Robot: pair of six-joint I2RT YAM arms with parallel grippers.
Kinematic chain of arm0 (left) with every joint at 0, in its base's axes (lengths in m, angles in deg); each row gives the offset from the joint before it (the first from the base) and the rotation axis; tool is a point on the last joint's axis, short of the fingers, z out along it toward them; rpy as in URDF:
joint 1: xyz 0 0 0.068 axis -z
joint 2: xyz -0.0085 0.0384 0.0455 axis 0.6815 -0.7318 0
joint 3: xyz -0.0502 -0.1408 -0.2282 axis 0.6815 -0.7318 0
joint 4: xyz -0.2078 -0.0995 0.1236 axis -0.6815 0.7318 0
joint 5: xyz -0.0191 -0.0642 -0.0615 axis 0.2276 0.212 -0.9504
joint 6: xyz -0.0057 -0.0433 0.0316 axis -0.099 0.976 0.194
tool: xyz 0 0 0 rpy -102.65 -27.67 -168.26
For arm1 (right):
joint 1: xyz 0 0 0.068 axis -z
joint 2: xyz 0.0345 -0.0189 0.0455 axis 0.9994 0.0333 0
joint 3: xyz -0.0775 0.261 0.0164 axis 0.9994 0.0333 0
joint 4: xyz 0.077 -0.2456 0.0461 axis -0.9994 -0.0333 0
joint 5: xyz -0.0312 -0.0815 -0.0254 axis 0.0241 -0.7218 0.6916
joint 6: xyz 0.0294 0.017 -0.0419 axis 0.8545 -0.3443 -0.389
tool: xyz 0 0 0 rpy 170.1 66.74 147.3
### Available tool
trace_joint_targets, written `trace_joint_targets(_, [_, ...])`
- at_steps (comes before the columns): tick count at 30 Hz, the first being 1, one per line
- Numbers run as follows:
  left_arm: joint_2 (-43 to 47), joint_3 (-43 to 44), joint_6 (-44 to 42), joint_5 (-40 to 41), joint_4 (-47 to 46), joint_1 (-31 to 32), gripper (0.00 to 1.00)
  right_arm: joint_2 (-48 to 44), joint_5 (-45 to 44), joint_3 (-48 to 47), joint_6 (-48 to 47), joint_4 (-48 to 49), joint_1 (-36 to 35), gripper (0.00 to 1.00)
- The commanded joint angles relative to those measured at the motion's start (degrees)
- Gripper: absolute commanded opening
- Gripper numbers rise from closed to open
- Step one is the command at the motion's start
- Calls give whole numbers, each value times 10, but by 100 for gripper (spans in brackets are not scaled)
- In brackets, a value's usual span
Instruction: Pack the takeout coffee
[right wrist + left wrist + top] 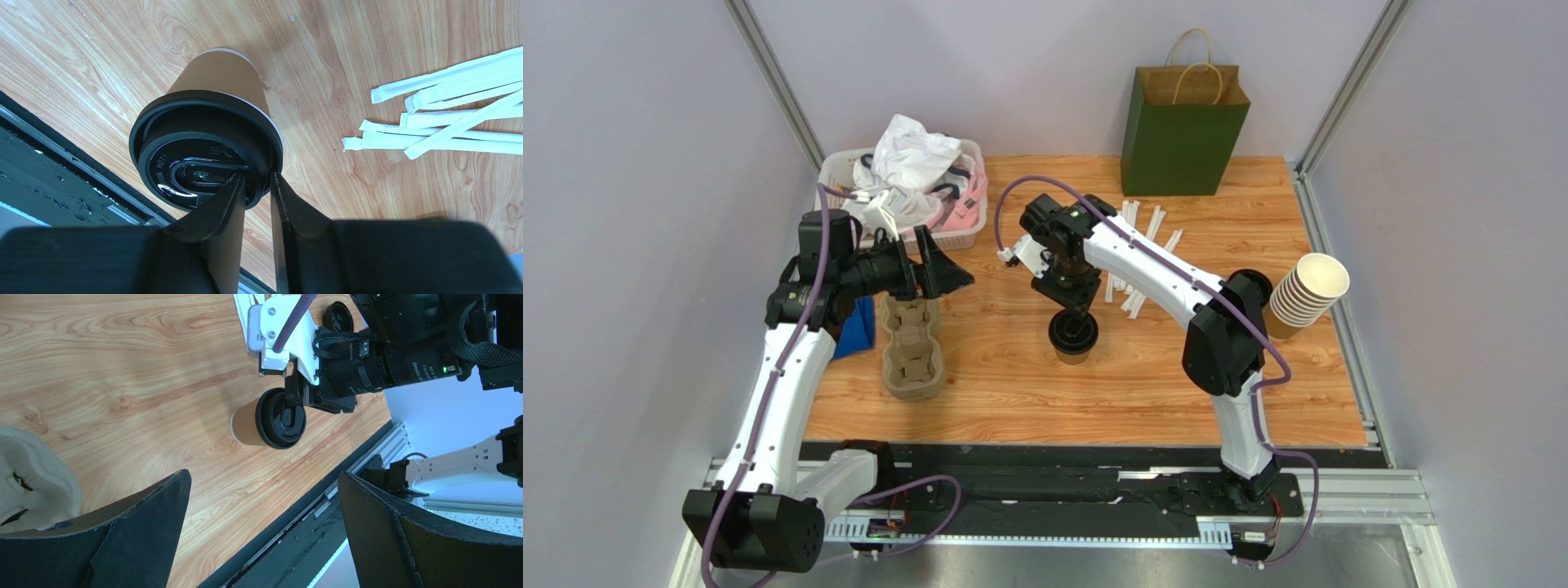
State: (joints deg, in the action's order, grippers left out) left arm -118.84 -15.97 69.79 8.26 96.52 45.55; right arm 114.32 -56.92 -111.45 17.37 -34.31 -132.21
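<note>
The takeout coffee (1073, 333) is a brown paper cup with a black lid, upright at the table's middle. It also shows in the left wrist view (270, 419) and the right wrist view (209, 141). My right gripper (1070, 309) comes down on it from above and is slightly open at the lid's rim (258, 180), one finger on the lid top and one outside the rim. My left gripper (940, 263) is open and empty (264, 478), held above the table to the left of the cup, over the pulp cup carrier (912, 349).
A green paper bag (1183, 129) stands at the back. Wrapped straws (1143, 257) lie behind the cup. A stack of paper cups (1308, 294) is at the right edge. A bin of clutter (903, 184) sits at the back left. A blue object (857, 328) lies beside the carrier.
</note>
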Motion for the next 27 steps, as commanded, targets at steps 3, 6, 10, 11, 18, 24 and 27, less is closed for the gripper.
trace_joint_targets(3, [7, 1, -9, -10, -12, -2, 99, -18, -4, -13, -3, -56, -2, 36])
trace_joint_targets(6, [6, 8, -16, -22, -11, -2, 99, -40, -4, -23, -13, -66, 0, 51])
trace_joint_targets(10, [5, 20, -51, -25, -9, -3, 99, -80, 15, -38, -22, -74, 17, 68])
trace_joint_targets(11, [3, 26, -64, -14, -7, -3, 99, -87, 20, -44, -25, -76, 25, 70])
trace_joint_targets(18, [18, -6, -12, -55, -106, -3, 99, -150, 144, -33, -7, -71, 94, 77])
trace_joint_targets(24, [-16, -41, 34, -121, -211, 70, 98, -216, 379, 96, 96, 31, 152, 60])
trace_joint_targets(27, [-30, -77, 84, -107, -287, 119, 90, -243, 470, 154, 150, 111, 169, 50])
